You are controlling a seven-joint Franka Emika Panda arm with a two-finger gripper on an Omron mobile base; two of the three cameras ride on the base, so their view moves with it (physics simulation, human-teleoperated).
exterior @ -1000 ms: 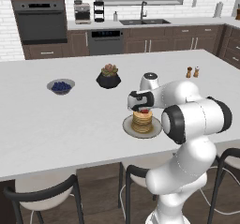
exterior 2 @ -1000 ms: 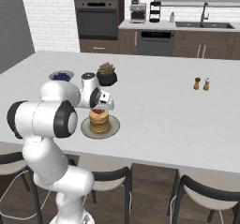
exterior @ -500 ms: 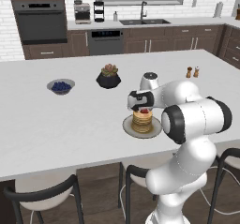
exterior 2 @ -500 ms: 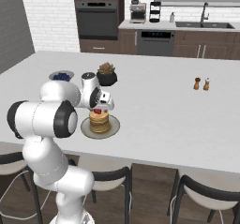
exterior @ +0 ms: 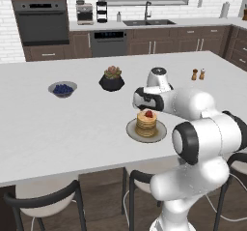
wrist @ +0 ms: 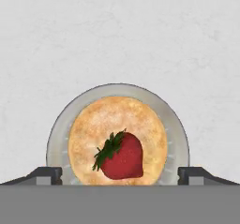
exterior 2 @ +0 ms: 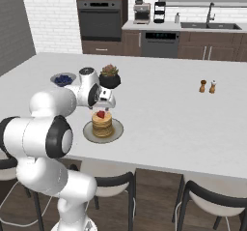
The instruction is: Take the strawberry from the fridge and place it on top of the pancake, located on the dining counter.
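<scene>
Now the strawberry (wrist: 122,156) lies on top of the pancake (wrist: 89,124) stack, directly beneath the gripper (wrist: 120,173), whose fingers stand spread wide on either side of it, touching nothing. Around it stretches the white dining counter (exterior: 58,128).

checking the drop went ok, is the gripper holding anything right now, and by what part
Nothing is held. The gripper is open, and the strawberry lies free on the pancake.
</scene>
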